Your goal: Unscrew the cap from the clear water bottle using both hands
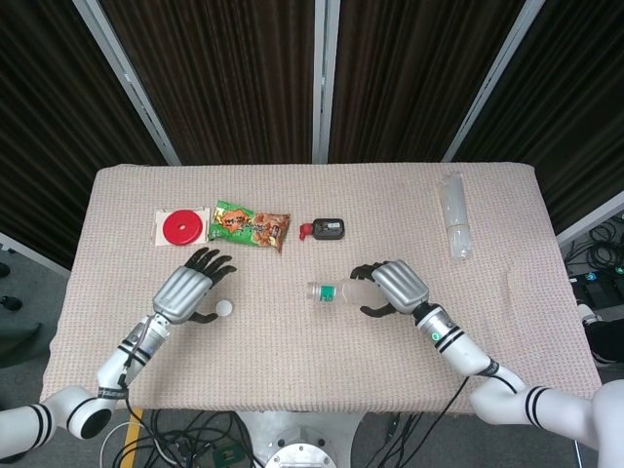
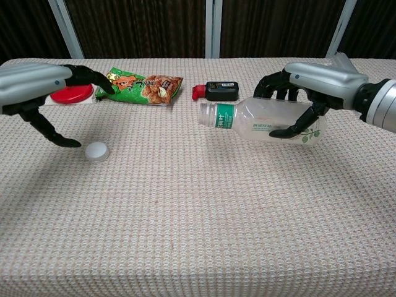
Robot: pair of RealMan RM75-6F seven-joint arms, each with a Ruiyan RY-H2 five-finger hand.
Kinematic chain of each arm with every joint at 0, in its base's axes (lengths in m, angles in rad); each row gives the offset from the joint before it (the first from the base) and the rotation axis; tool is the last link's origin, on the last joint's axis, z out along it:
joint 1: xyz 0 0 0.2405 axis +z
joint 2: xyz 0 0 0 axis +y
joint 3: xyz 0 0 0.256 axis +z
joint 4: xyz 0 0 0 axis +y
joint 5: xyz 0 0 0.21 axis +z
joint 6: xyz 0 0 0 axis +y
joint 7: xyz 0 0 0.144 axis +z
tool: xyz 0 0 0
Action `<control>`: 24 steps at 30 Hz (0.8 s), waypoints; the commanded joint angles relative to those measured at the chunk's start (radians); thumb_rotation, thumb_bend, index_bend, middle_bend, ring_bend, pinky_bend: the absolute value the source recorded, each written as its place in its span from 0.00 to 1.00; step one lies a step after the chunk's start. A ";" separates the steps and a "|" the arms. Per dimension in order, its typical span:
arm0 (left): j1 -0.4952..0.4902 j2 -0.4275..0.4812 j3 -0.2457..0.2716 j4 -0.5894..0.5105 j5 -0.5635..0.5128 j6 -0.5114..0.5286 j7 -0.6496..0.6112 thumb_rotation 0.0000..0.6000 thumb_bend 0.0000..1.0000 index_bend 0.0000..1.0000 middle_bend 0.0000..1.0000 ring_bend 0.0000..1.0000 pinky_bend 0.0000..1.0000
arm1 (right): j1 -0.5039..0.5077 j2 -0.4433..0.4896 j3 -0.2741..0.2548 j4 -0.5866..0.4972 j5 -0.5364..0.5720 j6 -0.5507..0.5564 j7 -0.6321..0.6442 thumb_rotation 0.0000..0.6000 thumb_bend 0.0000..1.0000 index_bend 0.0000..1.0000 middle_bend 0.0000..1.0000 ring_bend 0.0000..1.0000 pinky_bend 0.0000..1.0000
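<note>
cap point(image 2: 97, 151): off, lying on the worktop point(image 2: 198, 210), left hand point(image 2: 37, 93) fingers apart above it
bottle point(image 2: 263, 120): right hand point(image 2: 309, 86) fingers clamped around it, sideways, low

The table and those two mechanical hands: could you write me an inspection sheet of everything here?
Surface: beige woven tablecloth over the table.
Job's things: clear water bottle, uncapped, held sideways just above the cloth; white cap lying on the cloth.
Clutter: red disc on a white card, green snack packet, small black and red device, clear plastic sleeve.
Hands: right hand grips the bottle; left hand holds nothing, a fingertip beside the cap.
Cables: tangled on the floor below the near edge.
Surroundings: dark curtains.
</note>
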 commanded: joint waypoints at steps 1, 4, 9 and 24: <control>0.038 0.052 -0.027 -0.043 0.004 0.082 -0.071 1.00 0.10 0.16 0.09 0.00 0.00 | 0.017 -0.022 0.008 -0.003 0.052 -0.068 -0.082 1.00 0.42 0.35 0.40 0.26 0.35; 0.077 0.101 -0.038 -0.066 0.009 0.152 -0.122 1.00 0.07 0.16 0.09 0.00 0.00 | 0.021 -0.014 0.008 -0.031 0.097 -0.112 -0.150 1.00 0.32 0.03 0.20 0.04 0.06; 0.143 0.170 -0.039 -0.073 -0.018 0.216 -0.174 1.00 0.06 0.16 0.09 0.00 0.00 | -0.011 0.043 0.017 -0.105 0.128 -0.078 -0.190 1.00 0.27 0.00 0.01 0.00 0.00; 0.382 0.215 0.035 0.007 -0.096 0.388 -0.176 1.00 0.06 0.16 0.09 0.00 0.00 | -0.426 0.399 -0.079 -0.319 0.067 0.437 -0.110 1.00 0.28 0.00 0.12 0.00 0.01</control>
